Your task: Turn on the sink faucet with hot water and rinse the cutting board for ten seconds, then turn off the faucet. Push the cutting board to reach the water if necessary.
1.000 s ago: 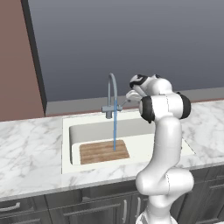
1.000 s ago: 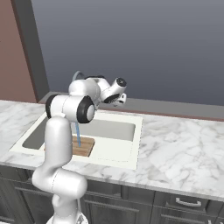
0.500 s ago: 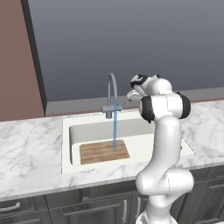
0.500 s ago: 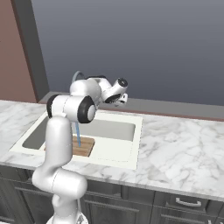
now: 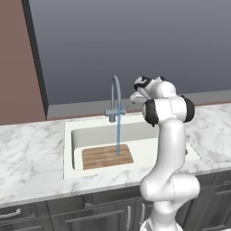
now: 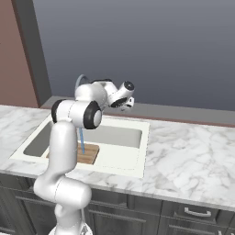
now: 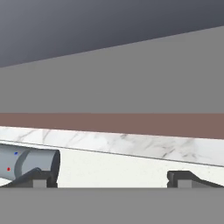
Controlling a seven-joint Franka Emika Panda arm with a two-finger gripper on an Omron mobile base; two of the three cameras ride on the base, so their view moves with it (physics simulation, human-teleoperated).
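Note:
The white sink [image 5: 67, 149] holds the wooden cutting board [image 5: 107, 156] flat on its floor, left of centre. The grey gooseneck faucet [image 5: 115, 90] arches over it. A thin blue stream of water [image 5: 118, 135] falls from the spout onto the board's right half. My gripper [image 5: 131, 102] hovers just right of the faucet base, behind the basin, open with nothing between its fingers. In the hand view the gripper [image 7: 109, 179] has its tips wide apart. The grey faucet body [image 7: 26, 162], marked with a red and a blue dot, lies beside the left fingertip [image 7: 37, 177]. From the right, the cutting board [image 6: 87, 153] and water [image 6: 81, 140] show past my arm.
Grey-veined marble counter [image 5: 27, 158] runs on both sides of the sink, with a low ledge and a dark wall behind [image 5: 135, 40]. A brown wall [image 5: 13, 58] stands at the left. Dark cabinets [image 6: 193, 215] sit below the counter.
The hand has shifted only very slightly near the faucet base. The water runs as before and the cutting board has not moved.

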